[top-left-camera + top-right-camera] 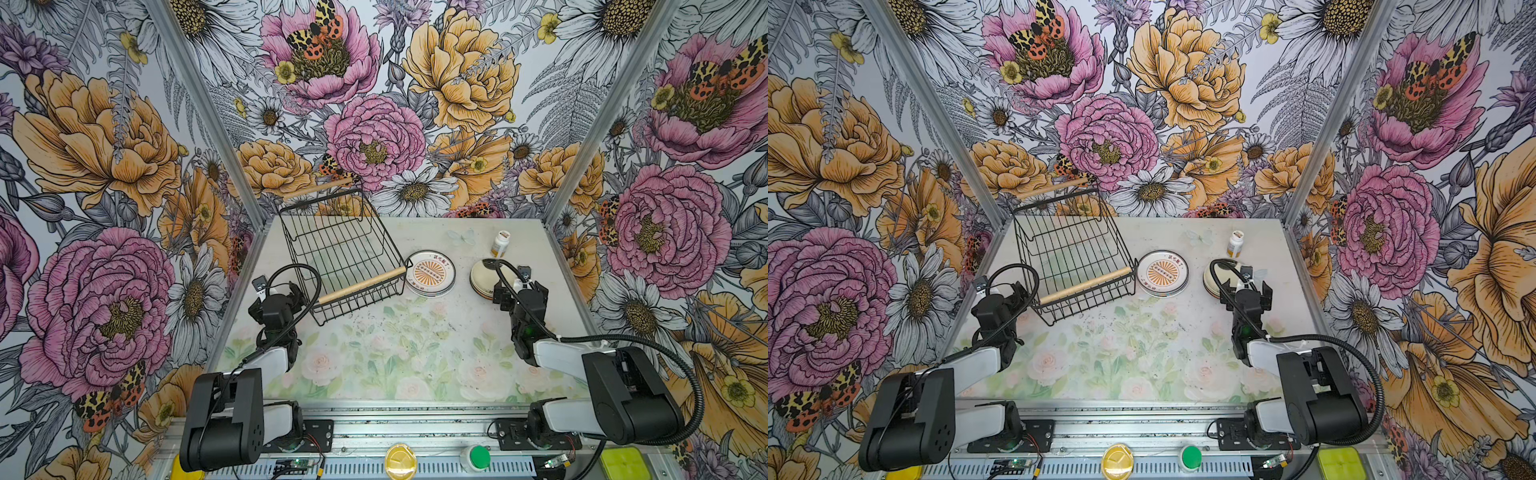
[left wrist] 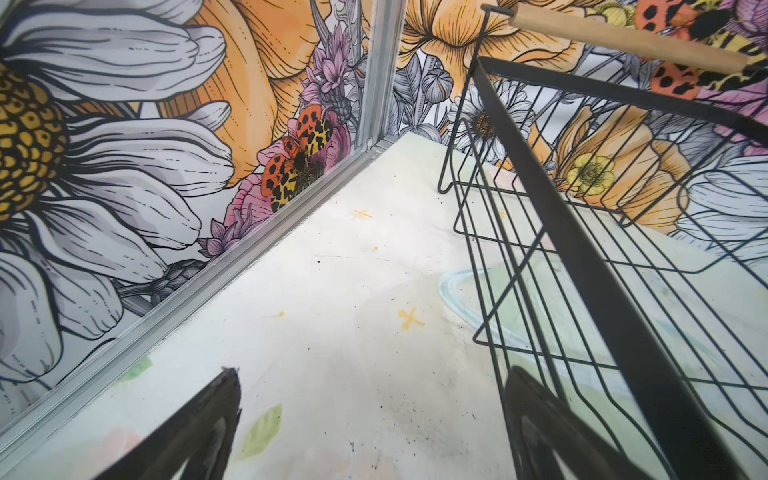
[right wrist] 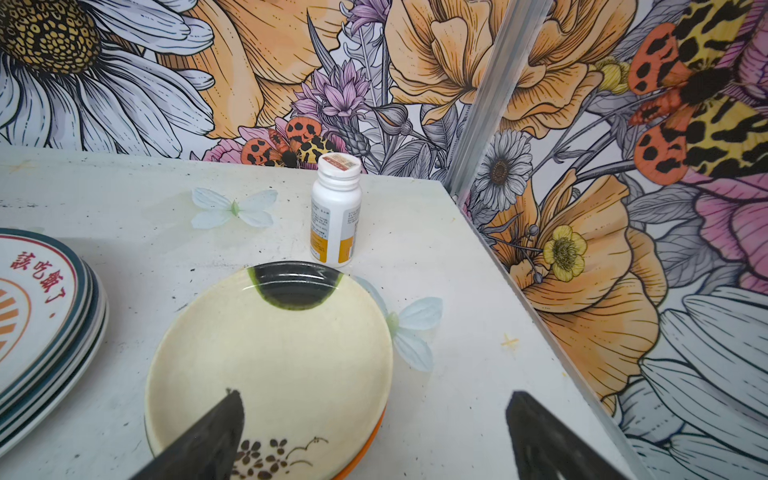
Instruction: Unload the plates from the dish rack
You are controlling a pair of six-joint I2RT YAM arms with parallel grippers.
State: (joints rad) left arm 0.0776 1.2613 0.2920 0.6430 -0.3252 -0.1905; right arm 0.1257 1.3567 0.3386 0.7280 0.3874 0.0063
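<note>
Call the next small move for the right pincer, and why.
Probably lift the right pincer up and away from the cream plate. The dish rack looks empty in both top views, the plates sit in two stacks on the table, and this pincer hangs open over the cream plate's edge, holding nothing, so nothing seems left to unload.

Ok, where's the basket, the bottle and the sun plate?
Basket (image 1: pixel 362 286), in a top view, on its near wooden handle.
Bottle (image 3: pixel 335 212), in the right wrist view, on its white body.
Sun plate (image 1: pixel 431 272), in a top view, on its orange middle.
</note>
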